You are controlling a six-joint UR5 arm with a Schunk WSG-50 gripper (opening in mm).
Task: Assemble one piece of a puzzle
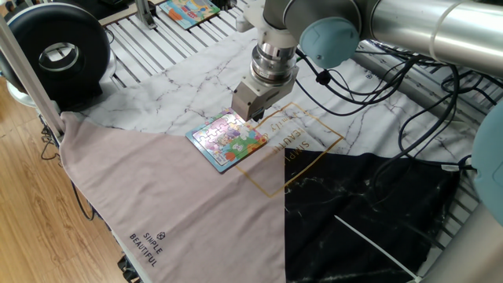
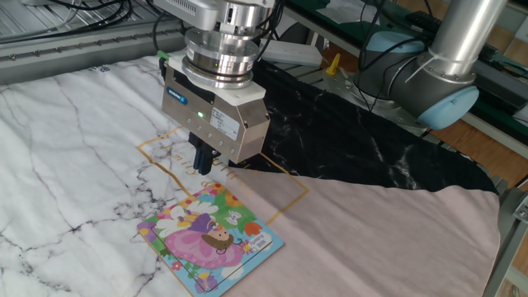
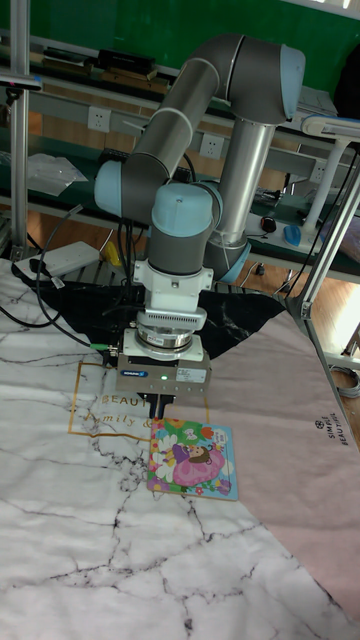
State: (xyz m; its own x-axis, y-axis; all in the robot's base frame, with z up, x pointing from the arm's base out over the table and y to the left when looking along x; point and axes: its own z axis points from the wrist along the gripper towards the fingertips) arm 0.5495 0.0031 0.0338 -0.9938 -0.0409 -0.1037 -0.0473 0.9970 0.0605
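The cloth (image 1: 189, 196) under your arm carried two pieces of writing you could read: "SIMPLE BEAUTIFUL" printed small near its pinkish-grey hem, and larger gold lettering inside a gold square outline (image 2: 285, 186), where "BEAUTIFUL" and "SIMPLE" showed in part. You had one puzzle (image 2: 210, 238) lying flat where the marble-patterned and pinkish-grey areas met, its blue rim and pink-and-green cartoon picture plain in all three views, with one corner over the gold outline. A second colourful board (image 1: 187, 11) with an orange-yellow picture lay well apart, at the far edge on the slatted table top. Your single gripper (image 2: 202, 162) hung just above the puzzle's edge nearest the gold square, its dark fingers (image 3: 159, 406) pointing down and drawn close together; they held nothing, and no piece showed between them.
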